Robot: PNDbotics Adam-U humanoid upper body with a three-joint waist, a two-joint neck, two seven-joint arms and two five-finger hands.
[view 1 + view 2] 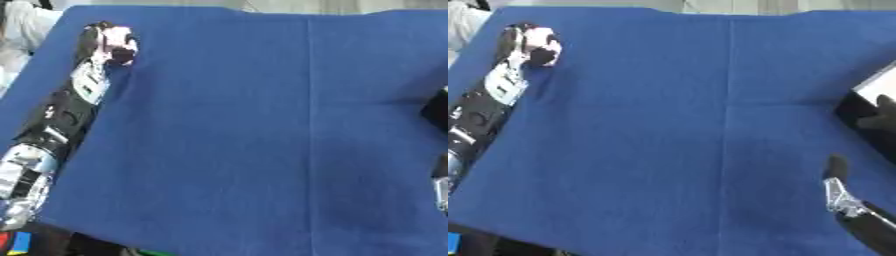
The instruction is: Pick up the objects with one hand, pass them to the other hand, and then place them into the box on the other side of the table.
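Observation:
My left arm reaches along the table's left side to the far left corner. There my left hand point(103, 44) is curled round a small pink and white object point(119, 37), which its fingers partly hide. My right hand point(836, 172) shows at the lower right edge with a dark finger pointing up and nothing in it. A dark box with a pale inside point(866, 102) sits at the right edge, cut off by the frame.
A blue cloth point(710, 125) covers the whole table, with fold lines crossing its middle. A person's white sleeve point(26, 25) shows beyond the far left corner. Coloured items point(16, 241) lie below the near left edge.

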